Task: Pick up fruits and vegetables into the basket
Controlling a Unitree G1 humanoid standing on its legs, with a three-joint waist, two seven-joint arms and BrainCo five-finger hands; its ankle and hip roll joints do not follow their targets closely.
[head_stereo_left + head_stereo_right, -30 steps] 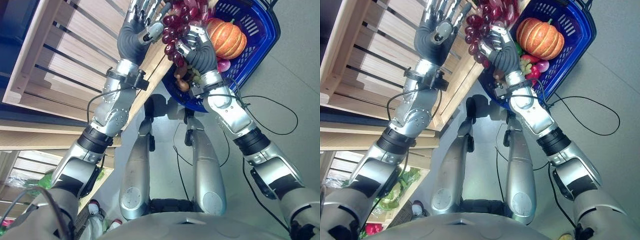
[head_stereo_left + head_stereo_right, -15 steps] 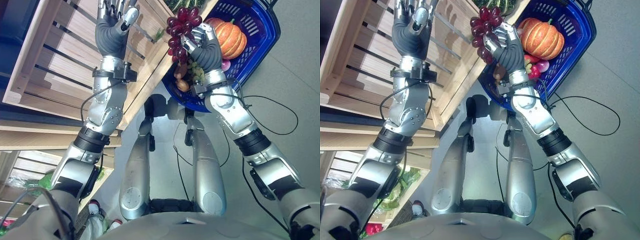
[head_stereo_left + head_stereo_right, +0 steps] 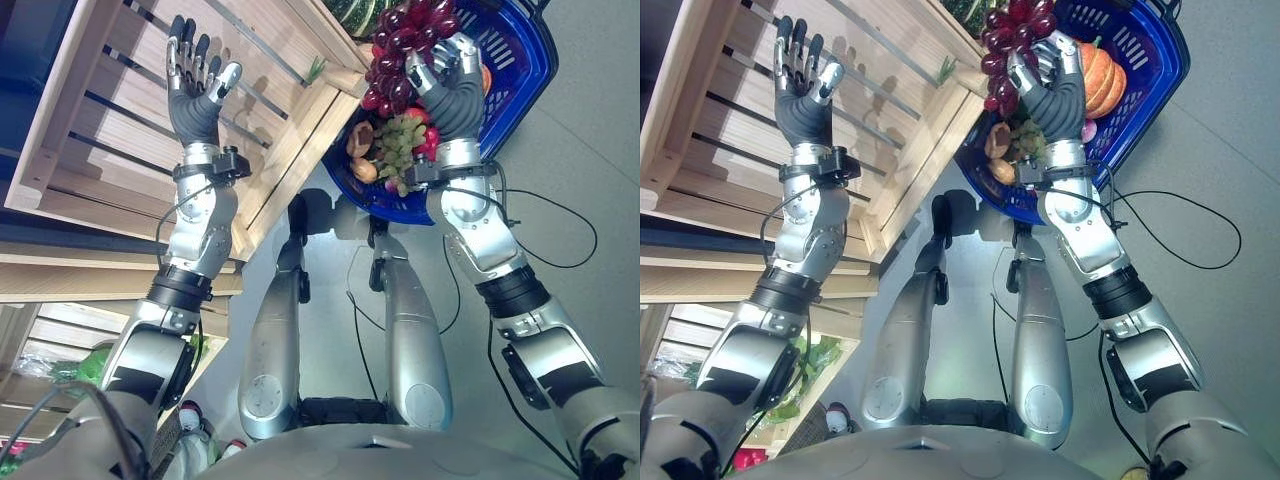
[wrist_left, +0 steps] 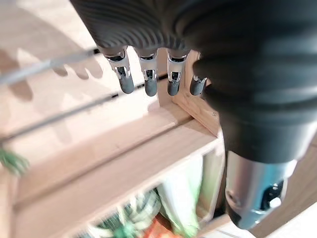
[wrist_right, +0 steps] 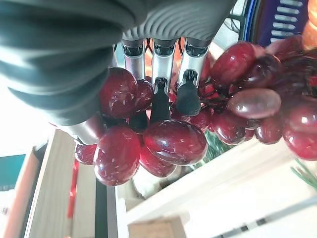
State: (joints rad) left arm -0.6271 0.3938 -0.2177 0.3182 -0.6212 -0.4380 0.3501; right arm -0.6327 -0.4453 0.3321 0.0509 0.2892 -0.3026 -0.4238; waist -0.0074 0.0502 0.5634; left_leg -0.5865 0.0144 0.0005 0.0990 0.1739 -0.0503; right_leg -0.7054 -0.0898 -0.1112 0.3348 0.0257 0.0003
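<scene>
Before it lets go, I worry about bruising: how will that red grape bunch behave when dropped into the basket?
The red grape bunch probably hangs floppy, since clusters spill around the right hand. The glossy grapes look slippery and may detach. Green grapes in the blue basket might cushion it.

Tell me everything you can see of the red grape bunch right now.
The red grape bunch is a cluster of glossy, dark red, oval grapes, some deep purple. The right hand grips it, fingers curled in among the grapes, which spill to both sides of them. It is held up over the crate side of the blue basket, beside the wooden crate's corner, above the green grapes already in the basket. Its stem cannot be seen.
</scene>
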